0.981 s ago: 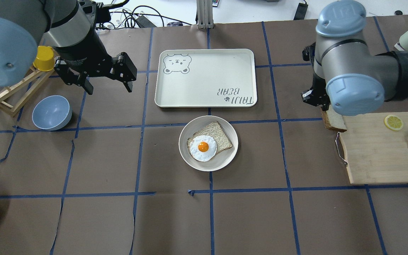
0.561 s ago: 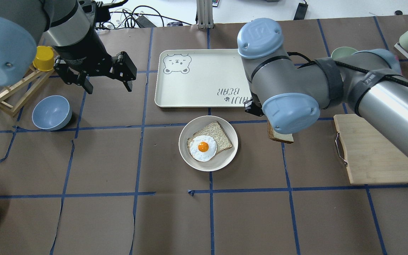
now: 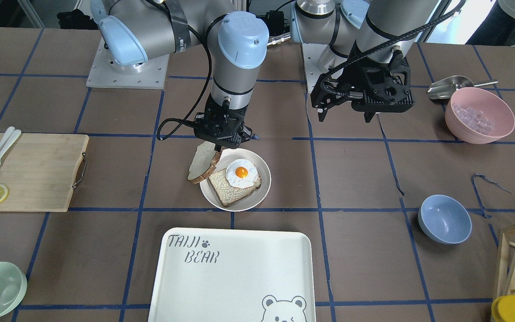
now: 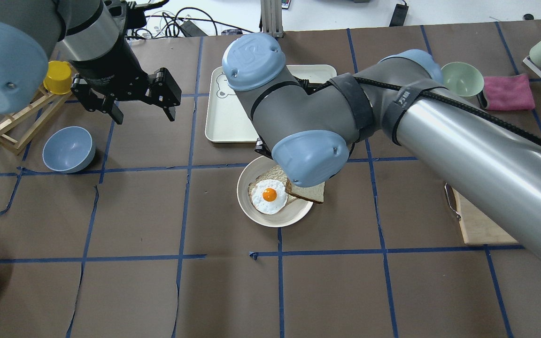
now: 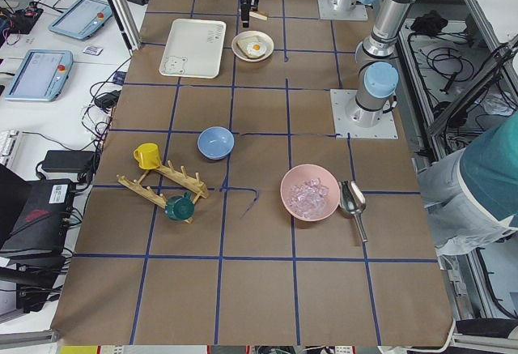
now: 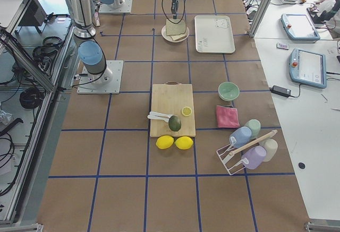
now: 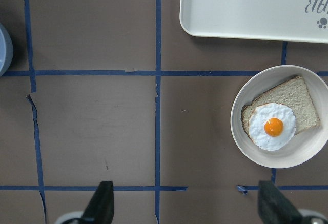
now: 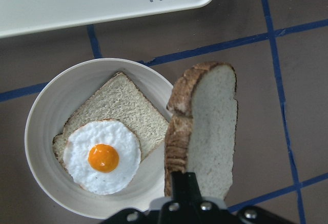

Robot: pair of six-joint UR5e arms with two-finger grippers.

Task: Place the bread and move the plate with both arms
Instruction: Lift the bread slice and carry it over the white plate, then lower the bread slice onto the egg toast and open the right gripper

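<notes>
The pale bread (image 8: 210,126) hangs on edge, pinched by its crust in my right gripper (image 3: 216,151), which is shut on it. The slice overlaps the rim of the white plate (image 4: 275,219) on my right side, seen as bread (image 3: 200,163) beside plate (image 3: 253,202). I cannot tell whether bread and plate touch. On the plate lies a brown slice with a fried egg (image 4: 269,195). In the overhead view my right arm hides its gripper. My left gripper (image 4: 144,116) hovers open and holds nothing, far to the left of the plate.
The white bear tray (image 3: 239,277) lies just beyond the plate. A wooden cutting board (image 3: 29,170) is on my right, a blue bowl (image 4: 68,149) and a rack with a yellow cup (image 4: 58,77) on my left. A pink bowl (image 3: 479,115) stands near my left arm.
My right arm has swung left from the cutting board's edge, carrying the bread across the table to the plate's rim. The left arm has stayed where it was.
</notes>
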